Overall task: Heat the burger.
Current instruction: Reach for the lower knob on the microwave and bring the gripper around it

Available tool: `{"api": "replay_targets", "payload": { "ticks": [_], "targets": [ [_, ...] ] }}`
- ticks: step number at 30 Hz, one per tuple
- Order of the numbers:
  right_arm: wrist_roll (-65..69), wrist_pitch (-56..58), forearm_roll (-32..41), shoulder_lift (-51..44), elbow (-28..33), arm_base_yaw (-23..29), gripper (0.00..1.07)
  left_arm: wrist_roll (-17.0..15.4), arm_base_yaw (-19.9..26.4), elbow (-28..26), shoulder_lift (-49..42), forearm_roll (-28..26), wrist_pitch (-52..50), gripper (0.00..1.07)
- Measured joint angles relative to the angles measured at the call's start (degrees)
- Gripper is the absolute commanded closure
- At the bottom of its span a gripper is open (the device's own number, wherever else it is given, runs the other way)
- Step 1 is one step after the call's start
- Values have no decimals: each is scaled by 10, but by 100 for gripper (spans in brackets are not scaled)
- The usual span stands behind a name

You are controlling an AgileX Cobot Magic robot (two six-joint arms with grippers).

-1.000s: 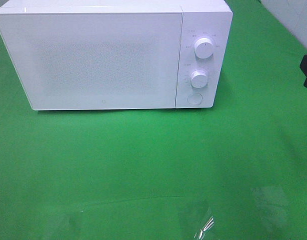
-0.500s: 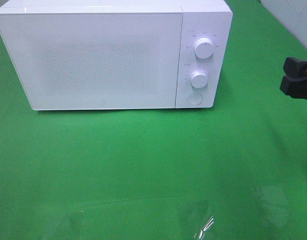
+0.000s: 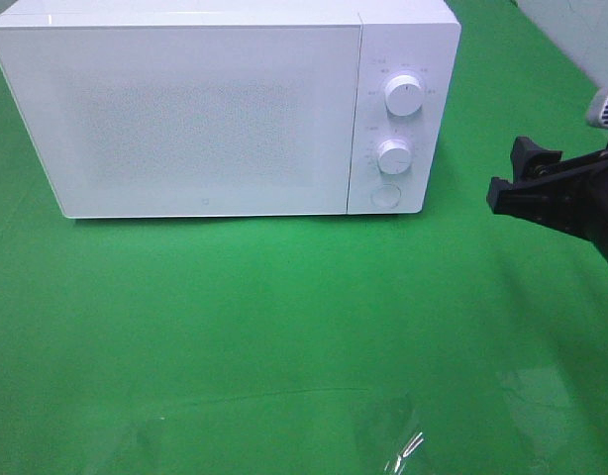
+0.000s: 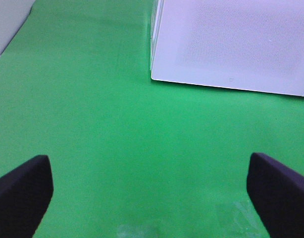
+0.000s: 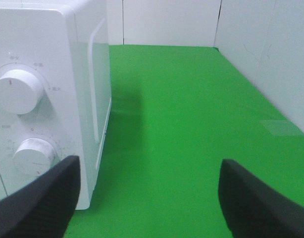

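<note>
The burger is not in view in any frame. A white microwave (image 3: 205, 109) stands at the back of the green cloth with its door shut. Its control panel has two knobs, upper (image 3: 404, 96) and lower (image 3: 394, 155), and a round button (image 3: 385, 195). My right gripper (image 3: 510, 173) is open and empty, to the right of the panel and apart from it. The right wrist view shows its fingers (image 5: 38, 198) wide apart beside the microwave (image 5: 43, 99). My left gripper (image 4: 152, 198) is open and empty over the cloth in front of the microwave (image 4: 231, 44); the exterior view does not show it.
A green cloth (image 3: 284, 317) covers the table. Shiny clear tape or film (image 3: 403, 450) lies on the cloth near the front edge. White walls (image 5: 167, 22) stand behind and to the right of the table.
My right gripper has come in from the right edge and moved left and a little down, toward the microwave's control panel. The microwave has not moved.
</note>
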Motion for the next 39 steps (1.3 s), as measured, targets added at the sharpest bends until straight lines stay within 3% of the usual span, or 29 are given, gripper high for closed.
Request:
{"api": "replay_targets", "payload": {
  "ticks": [6,13,35,39],
  "targets": [
    [-1,-22,49,50,-7,81,33,0,0,0,0,0,0,8],
    [-1,-22,60,93,-45,126,33,0,0,0,0,0,0,8],
    [-1,-24,62,211,-156,133,33,0,0,0,0,0,0,8],
    [3,-25,61,227,-175,116,29,0,0,0,0,0,0,8]
  ]
}}
